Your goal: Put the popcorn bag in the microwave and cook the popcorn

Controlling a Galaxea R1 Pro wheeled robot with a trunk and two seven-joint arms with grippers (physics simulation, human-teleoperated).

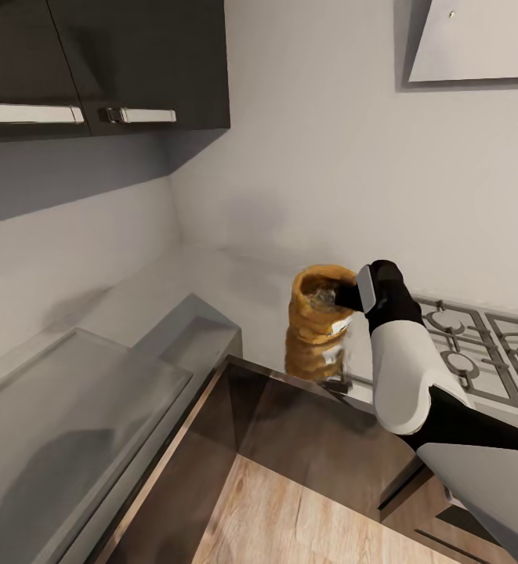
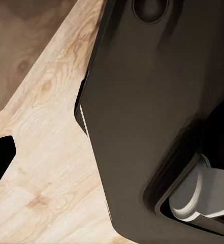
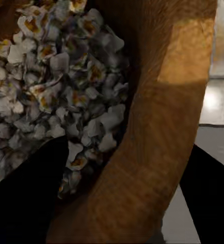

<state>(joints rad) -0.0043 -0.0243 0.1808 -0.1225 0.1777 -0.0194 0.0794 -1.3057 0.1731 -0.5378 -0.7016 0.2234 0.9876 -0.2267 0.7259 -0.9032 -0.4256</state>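
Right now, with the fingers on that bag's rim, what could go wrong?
1. The right gripper pinches only the soft rolled rim of the popcorn bag, one finger inside; the rim may slip.
2. The open bag holds loose popcorn; tilting could spill it onto the countertop.

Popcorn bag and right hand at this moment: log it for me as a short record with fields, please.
bag: popcorn bag upright on the countertop, beside the gas hob
contents: popcorn heaped inside, pieces look popped
right hand: right hand at the bag's rolled rim, one finger inside and one outside
grip: appears shut on the rim
bag lifted: cannot tell; its reflection shows directly beneath it
left hand: over the wood floor, open or shut unclear
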